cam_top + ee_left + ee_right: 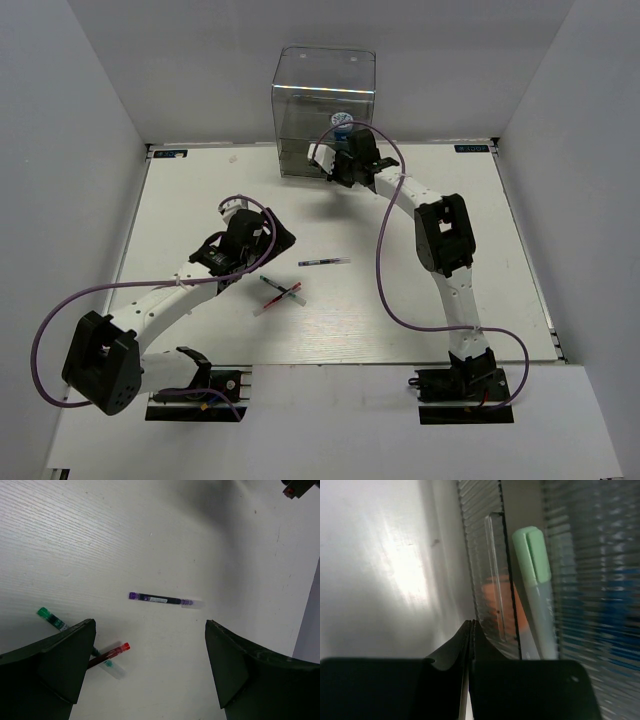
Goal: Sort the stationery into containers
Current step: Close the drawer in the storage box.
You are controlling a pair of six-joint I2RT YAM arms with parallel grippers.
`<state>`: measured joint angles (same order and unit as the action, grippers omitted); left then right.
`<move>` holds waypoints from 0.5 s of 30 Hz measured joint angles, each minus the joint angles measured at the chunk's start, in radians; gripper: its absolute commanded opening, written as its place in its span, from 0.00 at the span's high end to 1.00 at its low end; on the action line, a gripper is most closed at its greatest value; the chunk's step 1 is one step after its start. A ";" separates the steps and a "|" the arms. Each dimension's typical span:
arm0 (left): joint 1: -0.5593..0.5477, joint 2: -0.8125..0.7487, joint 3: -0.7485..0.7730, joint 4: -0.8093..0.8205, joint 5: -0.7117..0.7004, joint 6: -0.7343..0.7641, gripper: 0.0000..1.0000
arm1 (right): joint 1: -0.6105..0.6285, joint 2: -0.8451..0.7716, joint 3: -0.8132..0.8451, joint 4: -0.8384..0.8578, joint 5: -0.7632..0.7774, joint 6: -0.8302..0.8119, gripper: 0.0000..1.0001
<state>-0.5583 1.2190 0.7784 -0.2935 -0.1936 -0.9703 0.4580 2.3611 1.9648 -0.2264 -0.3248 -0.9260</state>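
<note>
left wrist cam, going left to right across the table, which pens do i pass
green pen → red pen → purple pen. The first two cross, but the green end lies furthest left.

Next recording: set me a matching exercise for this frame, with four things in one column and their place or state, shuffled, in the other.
Column one:
1. left gripper
2. right gripper
3. mint green highlighter
4. purple-ended pen

Column two:
A. in the clear organizer
B. lying on its own on the table
C. shut, with nothing between the fingers
D. wide open above the pens

Pairs: 1-D, 2-C, 3-A, 4-B
</note>
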 measured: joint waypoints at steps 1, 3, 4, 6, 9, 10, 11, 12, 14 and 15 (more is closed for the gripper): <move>0.000 0.000 0.000 0.000 0.000 0.000 0.00 | 0.000 0.000 0.000 0.019 0.016 0.006 1.00; 0.000 0.001 0.000 0.000 0.002 0.000 0.00 | -0.001 0.000 0.000 0.058 0.049 0.015 1.00; 0.000 0.002 0.000 0.000 0.003 0.000 0.00 | -0.002 0.000 0.000 0.074 0.064 0.020 1.00; 0.000 0.004 0.000 0.001 0.008 0.000 0.00 | -0.003 0.000 0.000 0.092 0.087 0.027 1.00; 0.000 0.004 0.000 0.002 0.011 0.000 0.00 | -0.004 0.002 0.000 0.115 0.116 0.032 1.00; 0.000 0.004 0.000 0.003 0.015 0.000 0.00 | -0.004 0.003 0.000 0.119 0.121 0.033 1.00; 0.000 0.004 0.000 0.005 0.018 0.000 0.00 | -0.004 0.004 0.000 0.124 0.129 0.034 1.00; 0.000 0.004 0.000 0.010 0.019 0.000 0.00 | -0.004 0.005 0.000 0.126 0.135 0.034 1.00; 0.000 0.004 0.000 0.035 0.026 0.000 0.00 | -0.004 0.005 0.000 0.128 0.144 0.036 1.00; 0.000 0.005 0.000 0.055 0.031 0.000 0.00 | -0.005 0.005 0.000 0.131 0.149 0.037 1.00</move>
<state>-0.5583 1.2240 0.7780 -0.2390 -0.1631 -0.9703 0.4534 2.3657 1.9652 -0.0956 -0.1757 -0.8894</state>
